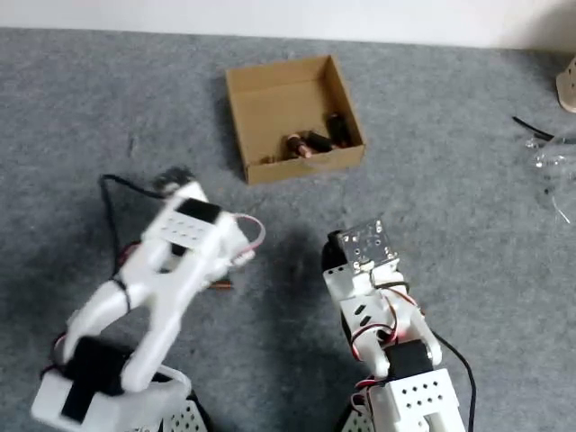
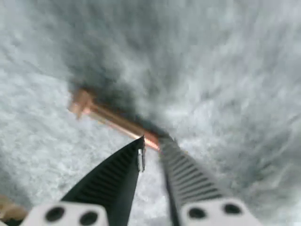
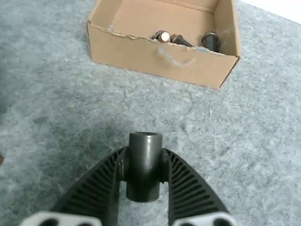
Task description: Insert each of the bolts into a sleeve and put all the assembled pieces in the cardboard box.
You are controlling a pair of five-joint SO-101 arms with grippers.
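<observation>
From above, the cardboard box (image 1: 270,99) sits toward the far side of the grey bench (image 1: 450,207). Several assembled pieces (image 1: 310,142) lie together against its near wall. My left arm (image 1: 171,261) leans over the bench well to the near left of the box. My right arm (image 1: 369,288) stands on the near side of the box and points toward it. From here I cannot tell how either pair of fingers is set.

From my left wrist, my left fingers (image 2: 150,143) are almost closed, just above one end of a copper-coloured bolt (image 2: 113,120). The bolt runs away from the fingertips, with its head at the far end, over the grey bench (image 2: 235,70). The view is blurred, but the bolt lies on the surface.

From my right wrist, my right fingers (image 3: 145,160) are partly closed around a dark sleeve (image 3: 145,165), one finger on each side of it. The sleeve's open end faces the cardboard box (image 3: 160,54), which stands ahead across a stretch of bench (image 3: 70,103). Inside the box, the ends of the assembled pieces (image 3: 162,35) show above the near wall.
</observation>
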